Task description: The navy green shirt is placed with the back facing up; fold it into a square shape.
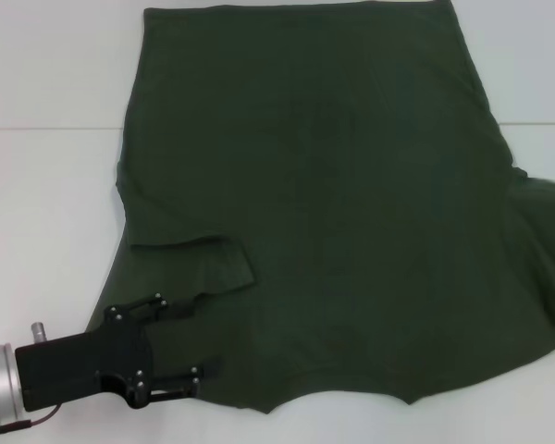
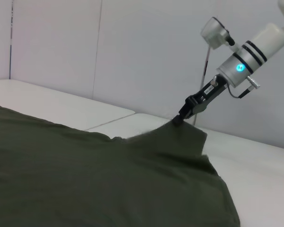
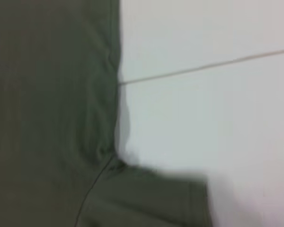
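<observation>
Fabric fills most of the head view: the large dark olive-green short-sleeved cotton shirt (image 1: 342,213) lies spread, plain side up, on the white table (image 1: 46,203). Its long axis runs from the near edge of the table toward the far edge, with the straight hem at the far side and the shoulders and neckline nearest the robot. The sleeve on the robot's left side is folded inward over the body of the shirt, making a rumpled flap. The opposite sleeve fans out toward the right edge of the view. A thin seam line crosses the table behind the shirt.

The left gripper (image 1: 196,344), black with a silver wrist, sits low at the near left corner, over the shirt's shoulder area. Its two fingers are apart, pointing across the cloth toward the right, with nothing visibly clamped between them.

From the left wrist view, the right gripper (image 2: 176,120) appears across the shirt, slanting down from a white and silver arm with a lit blue ring. Its tip is pinched together on a raised peak of the green cloth, lifting that edge off the table. The right wrist view shows the shirt's side edge and sleeve against the table.
</observation>
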